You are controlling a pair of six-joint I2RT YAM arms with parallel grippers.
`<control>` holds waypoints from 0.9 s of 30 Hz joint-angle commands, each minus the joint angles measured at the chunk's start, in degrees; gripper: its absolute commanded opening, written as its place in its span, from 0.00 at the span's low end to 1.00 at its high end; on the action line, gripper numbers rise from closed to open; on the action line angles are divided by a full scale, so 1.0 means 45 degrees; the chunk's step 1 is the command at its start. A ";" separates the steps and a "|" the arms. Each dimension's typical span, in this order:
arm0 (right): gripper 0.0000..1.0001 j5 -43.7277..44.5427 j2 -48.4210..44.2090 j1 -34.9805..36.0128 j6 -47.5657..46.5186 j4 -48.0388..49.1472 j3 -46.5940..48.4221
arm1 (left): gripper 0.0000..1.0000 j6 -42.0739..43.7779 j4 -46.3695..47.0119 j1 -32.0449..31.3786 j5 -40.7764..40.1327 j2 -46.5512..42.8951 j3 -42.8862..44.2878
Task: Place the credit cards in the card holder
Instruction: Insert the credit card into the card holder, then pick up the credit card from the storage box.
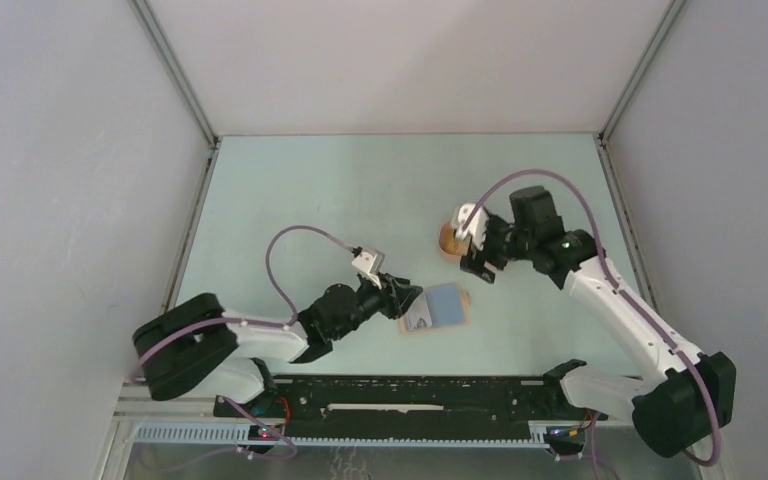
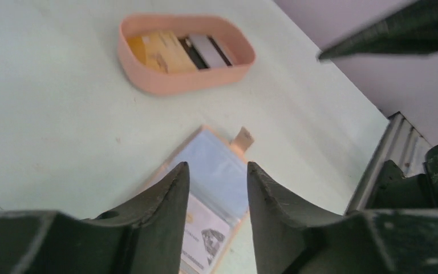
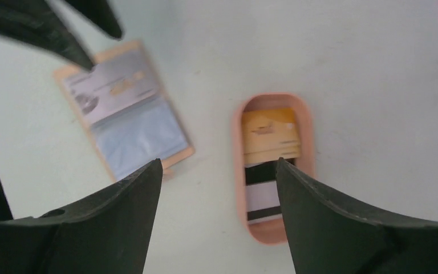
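Note:
The tan card holder (image 1: 440, 306) lies open on the table, with a bluish pocket and a white printed card (image 2: 202, 234) in it. My left gripper (image 1: 401, 298) is open and empty, well above the holder's (image 2: 211, 148) left end. Several credit cards lie in the peach tray (image 1: 447, 240): an orange-yellow one (image 3: 269, 134) and a white one with dark stripes (image 3: 260, 194). My right gripper (image 1: 476, 264) is open and empty, above the table beside the tray (image 3: 271, 231). The holder (image 3: 125, 114) shows in the right wrist view too.
The peach oval tray (image 2: 165, 85) stands beyond the holder in the left wrist view. Grey enclosure walls stand on the left, right and back. The black rail (image 1: 410, 395) with the arm bases runs along the near edge.

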 commanded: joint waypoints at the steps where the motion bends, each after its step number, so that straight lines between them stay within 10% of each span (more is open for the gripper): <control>1: 0.83 -0.1028 0.0644 -0.1460 0.5041 0.0673 0.1698 | 0.52 0.3637 -0.2128 0.0037 -0.0365 -0.1594 0.1323; 9: 0.82 -0.2915 0.3339 -0.4085 1.0774 0.2368 0.2557 | 0.99 0.7075 -0.2436 0.0350 -0.1215 -0.1484 0.3848; 19: 0.72 -0.3649 0.6602 -0.5112 1.3709 0.3848 0.2532 | 0.93 0.6570 -0.3162 0.2436 0.1386 0.0498 0.7619; 27: 0.64 -0.3660 0.8403 -0.5170 1.4279 0.4007 0.2650 | 0.77 0.4206 -0.1780 0.3544 0.3609 0.2635 0.7004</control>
